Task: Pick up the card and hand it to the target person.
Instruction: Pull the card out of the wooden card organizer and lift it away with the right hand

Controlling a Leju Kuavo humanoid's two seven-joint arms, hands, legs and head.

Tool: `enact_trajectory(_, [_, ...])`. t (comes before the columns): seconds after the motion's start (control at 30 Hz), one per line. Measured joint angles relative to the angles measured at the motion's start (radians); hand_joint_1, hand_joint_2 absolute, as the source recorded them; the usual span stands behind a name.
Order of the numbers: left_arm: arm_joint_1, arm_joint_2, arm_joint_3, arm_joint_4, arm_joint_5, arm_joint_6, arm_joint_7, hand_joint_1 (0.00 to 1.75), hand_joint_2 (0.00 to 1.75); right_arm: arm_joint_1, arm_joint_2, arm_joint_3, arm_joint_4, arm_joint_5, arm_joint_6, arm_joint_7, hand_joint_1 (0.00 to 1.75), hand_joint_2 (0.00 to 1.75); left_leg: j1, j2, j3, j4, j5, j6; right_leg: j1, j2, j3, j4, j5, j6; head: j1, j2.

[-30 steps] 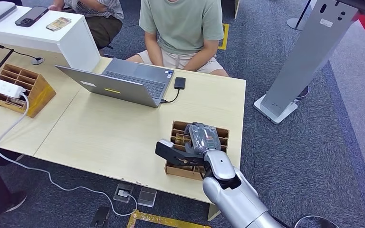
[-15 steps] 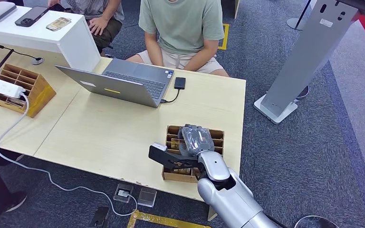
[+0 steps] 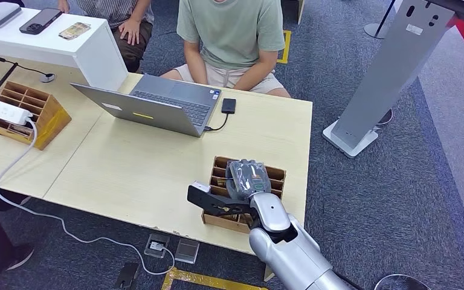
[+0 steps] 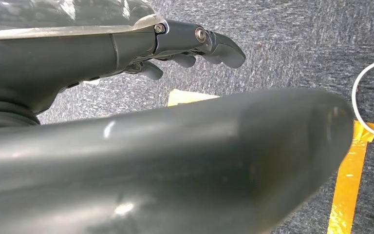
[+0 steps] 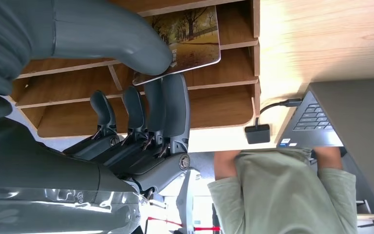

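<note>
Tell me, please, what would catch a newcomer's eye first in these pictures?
The robot's silver right arm ends in a dark right hand over the compartmented wooden organiser box at the pale table's near edge. There the thumb and fingers pinch a glossy card printed with an autumn tree avenue. Across the table, a person in a sage-green T-shirt sits behind an open grey laptop.
</note>
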Motion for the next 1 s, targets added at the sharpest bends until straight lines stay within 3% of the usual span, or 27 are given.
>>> enact_trajectory(0.7, [0.000,-0.003,0.000,0.000,-0.002,0.047,-0.023,0.00,0.00,0.010,-0.002,0.011,-0.008,0.015,-0.006,0.004,1.38,1.75,0.000,0.000,0.002,0.000,0.000,0.000,0.000,0.000,0.001,0.000,0.000,0.000,0.000,0.000])
enact_trajectory(1.0, [0.001,-0.003,0.000,0.000,-0.002,0.041,-0.030,0.00,0.00,0.018,-0.041,0.004,-0.115,-0.001,0.021,0.034,1.37,1.75,0.000,0.000,0.001,0.000,0.000,0.000,0.000,0.000,0.001,0.000,0.000,0.000,0.000,0.000])
